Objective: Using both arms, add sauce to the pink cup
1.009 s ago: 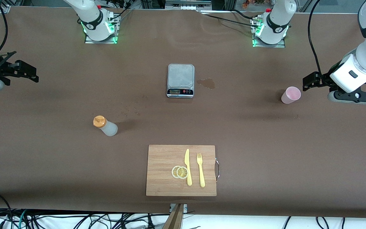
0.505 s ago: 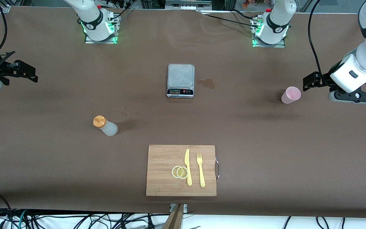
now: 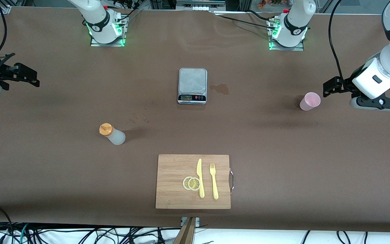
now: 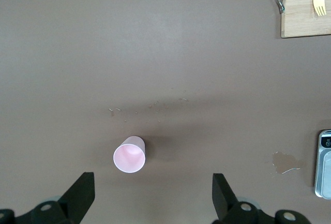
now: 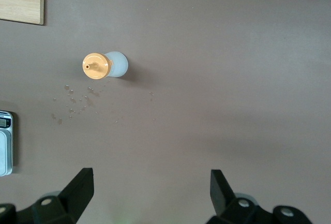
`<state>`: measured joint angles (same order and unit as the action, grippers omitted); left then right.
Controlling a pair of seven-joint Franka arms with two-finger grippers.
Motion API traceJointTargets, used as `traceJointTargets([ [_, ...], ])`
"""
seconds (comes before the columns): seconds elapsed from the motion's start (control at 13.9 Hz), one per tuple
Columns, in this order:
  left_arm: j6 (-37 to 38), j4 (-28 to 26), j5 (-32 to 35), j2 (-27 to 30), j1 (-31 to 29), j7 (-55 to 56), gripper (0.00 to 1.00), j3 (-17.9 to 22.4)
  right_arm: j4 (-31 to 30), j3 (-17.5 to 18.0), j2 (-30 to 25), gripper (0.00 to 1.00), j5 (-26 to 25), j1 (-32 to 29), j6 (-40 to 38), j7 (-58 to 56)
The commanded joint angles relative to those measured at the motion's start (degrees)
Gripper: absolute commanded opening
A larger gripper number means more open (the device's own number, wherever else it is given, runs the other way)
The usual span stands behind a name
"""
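Observation:
The pink cup stands upright on the brown table toward the left arm's end; it also shows in the left wrist view. My left gripper hangs open and empty in the air beside the cup; its open span shows in the left wrist view. The sauce bottle, whitish with an orange cap, stands toward the right arm's end and shows in the right wrist view. My right gripper is open and empty over the table's end, well away from the bottle; its open span shows in the right wrist view.
A steel kitchen scale sits mid-table with a wet stain beside it. A wooden cutting board nearer the front camera carries lemon slices, a yellow knife and a yellow fork.
My right gripper has barely moved. The left arm has barely moved. Cup and bottle are unmoved.

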<state>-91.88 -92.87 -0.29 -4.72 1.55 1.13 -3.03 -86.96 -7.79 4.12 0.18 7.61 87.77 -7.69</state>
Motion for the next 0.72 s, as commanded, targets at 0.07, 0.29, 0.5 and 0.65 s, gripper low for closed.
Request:
traceJointTargets([
  [0.07,0.6,-4.5,1.8,-1.3,-2.0,-0.2,1.00,0.1,0.5,-0.1,-0.4,1.00,0.7,-0.2,-0.9,-0.7],
  [0.29,-6.5,-15.0,4.9,1.7,-5.3,-0.8,1.00,0.0,0.5,0.1,-0.4,1.00,0.8,-0.2,-0.6,-0.5],
  [0.5,-17.8,-30.5,7.1,7.4,-9.4,-6.5,1.00,0.0,0.5,0.1,-0.1,1.00,0.2,0.2,-0.6,-0.7],
  [0.65,-23.5,-37.4,7.1,6.9,-10.6,-8.2,1.00,-0.1,0.5,0.1,-0.2,1.00,0.2,0.1,-0.9,-0.7],
])
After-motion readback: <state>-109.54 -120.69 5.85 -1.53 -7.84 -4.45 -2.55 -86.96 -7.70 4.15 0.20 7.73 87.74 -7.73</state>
